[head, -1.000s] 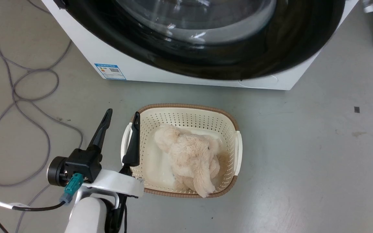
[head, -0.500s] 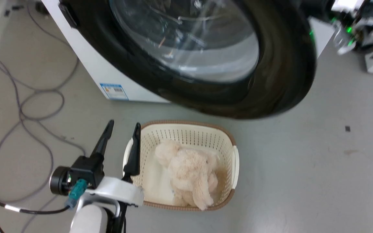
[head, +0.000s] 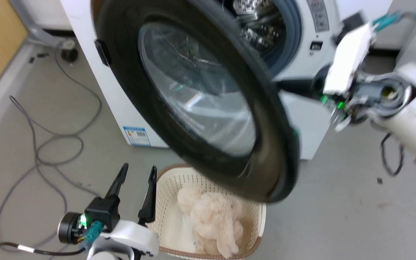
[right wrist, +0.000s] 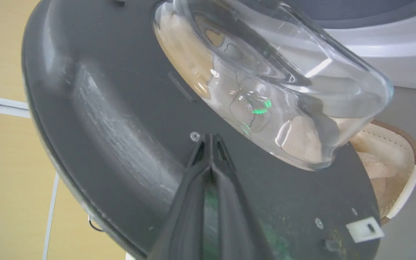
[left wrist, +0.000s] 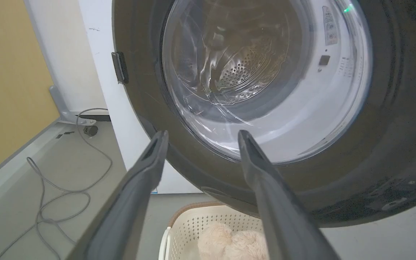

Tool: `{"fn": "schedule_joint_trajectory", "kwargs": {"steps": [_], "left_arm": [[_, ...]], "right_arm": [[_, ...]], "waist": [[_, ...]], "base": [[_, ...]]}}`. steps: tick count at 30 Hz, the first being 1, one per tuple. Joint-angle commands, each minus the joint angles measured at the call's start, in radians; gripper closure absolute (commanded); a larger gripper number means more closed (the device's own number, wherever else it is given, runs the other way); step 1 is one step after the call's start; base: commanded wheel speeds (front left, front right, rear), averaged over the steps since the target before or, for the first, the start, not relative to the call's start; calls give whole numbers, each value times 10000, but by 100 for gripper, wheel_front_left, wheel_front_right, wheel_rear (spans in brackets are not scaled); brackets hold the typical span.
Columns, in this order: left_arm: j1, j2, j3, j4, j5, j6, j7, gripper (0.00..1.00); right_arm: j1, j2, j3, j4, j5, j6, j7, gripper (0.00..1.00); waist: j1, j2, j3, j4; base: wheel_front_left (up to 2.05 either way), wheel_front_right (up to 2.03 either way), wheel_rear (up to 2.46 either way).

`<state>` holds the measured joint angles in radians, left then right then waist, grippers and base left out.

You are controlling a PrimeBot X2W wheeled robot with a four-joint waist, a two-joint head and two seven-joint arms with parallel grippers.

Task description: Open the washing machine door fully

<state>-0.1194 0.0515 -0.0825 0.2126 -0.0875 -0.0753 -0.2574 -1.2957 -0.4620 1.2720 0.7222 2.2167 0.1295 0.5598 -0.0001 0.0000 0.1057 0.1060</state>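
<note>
The washing machine door [head: 193,108] stands partly open. Its left edge is close to the washing machine [head: 305,122] and its right edge is angled out, so the perforated drum [head: 256,21] and grey gasket [head: 288,34] show behind the right rim. The right gripper [right wrist: 209,139] reaches in behind that free edge from the right. Its 2 fingers are pressed together with nothing between them, and their tips meet the door's dark inner face just below the bulging glass bowl [right wrist: 273,83], beside a small screw [right wrist: 194,136]. The left gripper [head: 138,169] sits low in front, apart from the door and below its outer face. Its 2 fingers are spread and empty, pointing up toward the glass. Under the door's lower rim, a cream basket [head: 262,220] holding a beige plush toy [head: 211,224] rests on the grey floor [head: 338,216], just right of the left gripper. Loose grey cables [head: 45,151] lie to the left.
</note>
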Motion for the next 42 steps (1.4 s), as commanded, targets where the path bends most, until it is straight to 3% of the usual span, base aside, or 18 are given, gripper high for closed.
{"fn": "schedule_joint_trajectory", "kwargs": {"steps": [1, 21, 28, 29, 30, 31, 37, 40, 42], "left_arm": [[193, 48, 2, 55, 100, 45, -44, 0], [533, 99, -37, 122, 76, 165, -44, 0], [560, 89, -50, 94, 24, 220, -44, 0], [569, 87, -47, 90, 12, 227, -44, 0], [576, 86, -42, 91, 1, 230, -44, 0], [582, 85, -42, 96, -11, 229, -44, 0], [669, 74, 69, 35, -140, 299, -44, 0], [739, 79, 98, 50, -140, 319, -44, 0], [797, 82, 138, 57, -159, 338, -44, 0]], "right_arm": [[478, 39, 58, -364, -58, 12, -59, 100], [1975, 774, 81, -3171, -322, 12, -1276, 100], [2407, 799, -346, -3854, -571, 12, -2700, 100], [2510, 769, -513, -3899, -743, 12, -3192, 71], [2628, 711, -647, -3970, -985, 12, -3680, 20], [2799, 636, -798, -4010, -1206, 12, -4239, 0], [4138, 130, -1371, -3782, -2075, 12, -7608, 0], [4927, -97, -1805, -3581, -2339, 12, -8158, 0], [5469, -214, -2668, -3100, -2956, 12, -8203, 0]], "waist": [[1, 0, -349, 76], [1, 0, -713, 176], [1, 0, -697, 72], [1, 0, -699, 50], [1, 0, -699, 26], [1, 0, -706, 5], [1, 0, -753, -235], [1, 0, -817, -387], [1, 0, -870, -497]], "base": [[0, 0, 0], [0, 0, 0], [0, 0, 0], [0, 0, 0], [0, 0, 0], [0, 0, 0], [0, 0, 0], [0, 0, 0], [0, 0, 0]]}}
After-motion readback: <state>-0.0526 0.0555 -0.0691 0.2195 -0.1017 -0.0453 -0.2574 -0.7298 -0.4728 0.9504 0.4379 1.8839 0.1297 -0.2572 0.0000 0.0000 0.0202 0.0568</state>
